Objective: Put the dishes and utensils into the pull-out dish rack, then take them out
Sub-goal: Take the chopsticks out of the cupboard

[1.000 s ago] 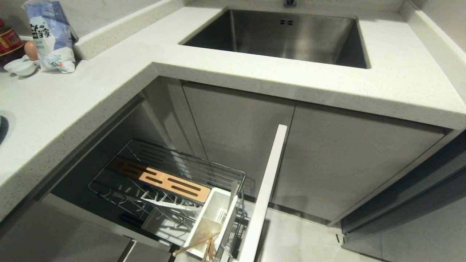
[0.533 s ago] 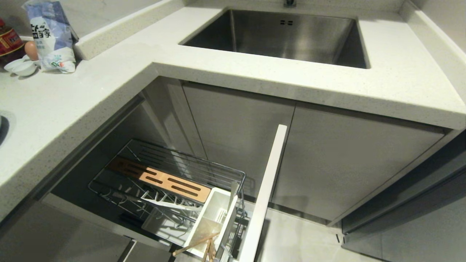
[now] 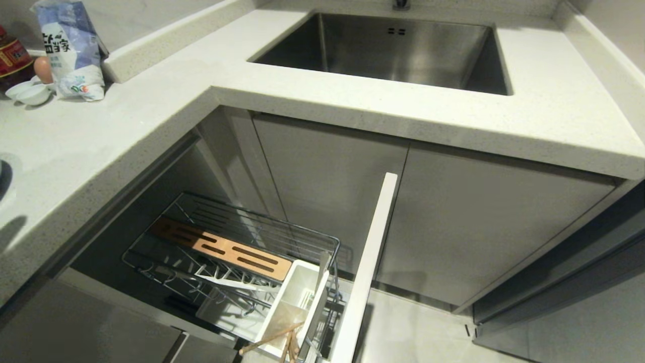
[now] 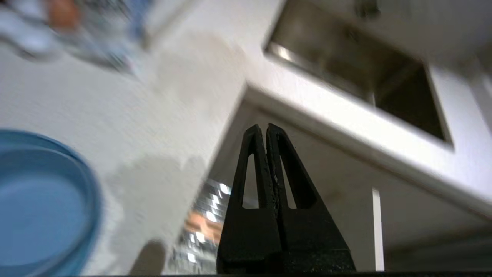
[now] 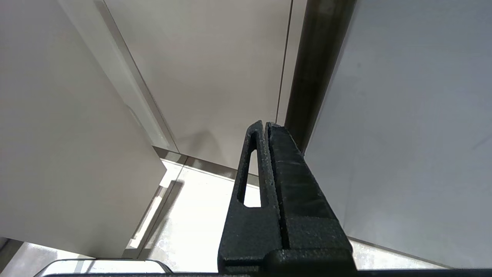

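Pale speckled countertop (image 3: 126, 126) wrapping an L-shaped corner, with a steel sink (image 3: 398, 50) sunk into the far run. Grey cabinet doors (image 3: 453, 217) below the sink.

Under the counter's left run, pull-out dish rack (image 3: 242, 237) drawn out into the open, white panel front (image 3: 370, 262) edge-on beside it. Inside the chrome wire: slotted wooden strip (image 3: 221, 248) lying along the middle, upright prongs in front of it, white plastic utensil caddy (image 3: 295, 302) at the near corner against the panel. Light-wood chopsticks (image 3: 274, 340) leaning out of the caddy's near end. No plate or bowl standing among the prongs.

On the counter's far left corner, a blue-and-white bag (image 3: 70, 50), a dark bottle (image 3: 12, 55), an egg (image 3: 44, 68) and small white saucers (image 3: 27, 92).

Pale-blue round bowl (image 4: 38, 204) resting on the countertop, seen only from the left wrist, blurred.

Left gripper (image 4: 266, 129) up above the counter's edge, near the bowl but apart from it, fingers pressed together on nothing. Right gripper (image 5: 265, 125) parked low beside the cabinet fronts, fingers likewise closed and empty.
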